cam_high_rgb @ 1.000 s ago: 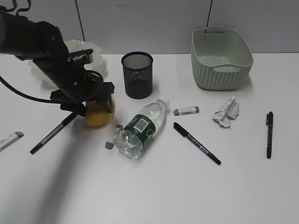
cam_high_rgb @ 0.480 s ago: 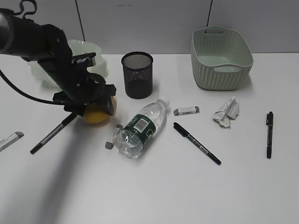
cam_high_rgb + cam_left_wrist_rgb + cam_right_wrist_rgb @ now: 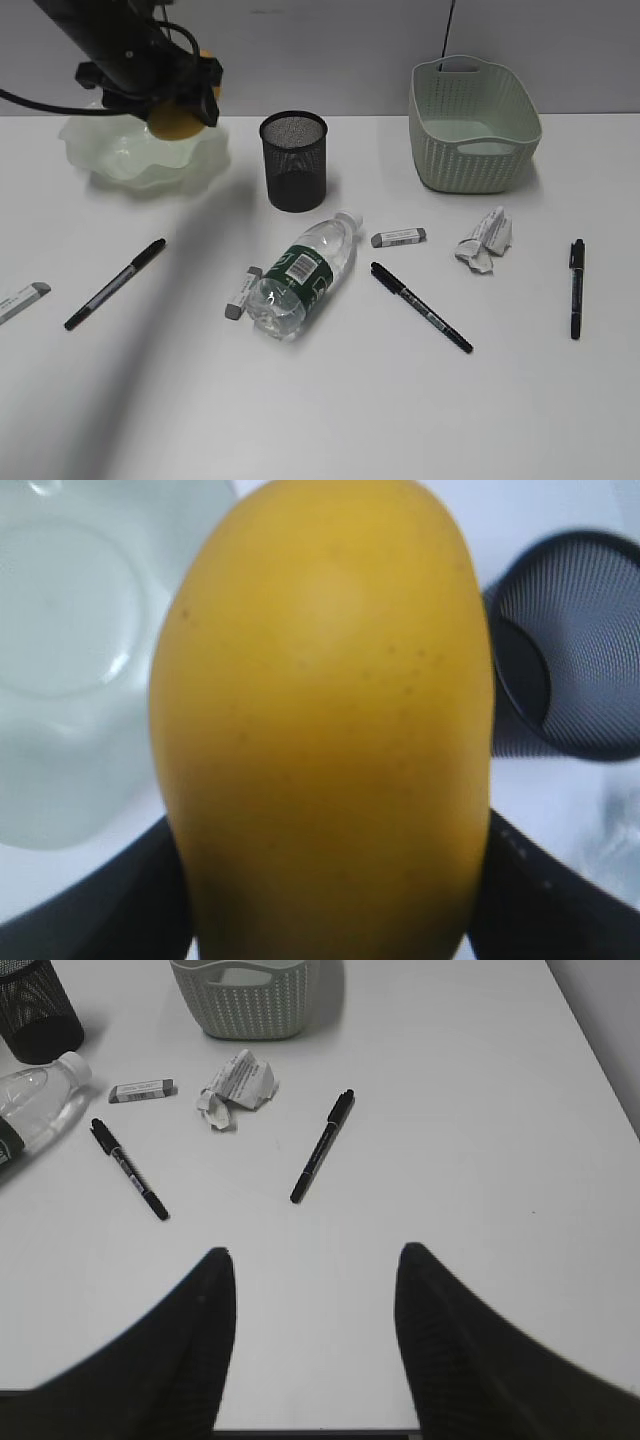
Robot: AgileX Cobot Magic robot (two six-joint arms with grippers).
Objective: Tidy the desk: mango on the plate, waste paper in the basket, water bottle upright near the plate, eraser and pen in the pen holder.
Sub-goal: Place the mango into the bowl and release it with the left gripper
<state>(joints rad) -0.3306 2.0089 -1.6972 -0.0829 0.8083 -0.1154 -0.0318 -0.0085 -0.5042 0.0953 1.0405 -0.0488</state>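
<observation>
Three pens (image 3: 115, 283) lay scattered on the desk (image 3: 330, 400) around your fallen water bottle (image 3: 300, 276), with erasers (image 3: 398, 237) and the waste paper (image 3: 484, 240) between them. Your left gripper (image 3: 180, 100) was clamped on the mango (image 3: 325, 710), held above the plate (image 3: 140, 160) beside the pen holder (image 3: 294, 160). Your right gripper (image 3: 315, 1290) hovered with fingers apart, nothing between them; the basket (image 3: 473, 122) stood behind.

The left gripper (image 3: 185, 100) is raised at the far left, its black jaws clamped on the mango (image 3: 320, 720); the right gripper (image 3: 315, 1290) hovers high, jaws parted and empty
</observation>
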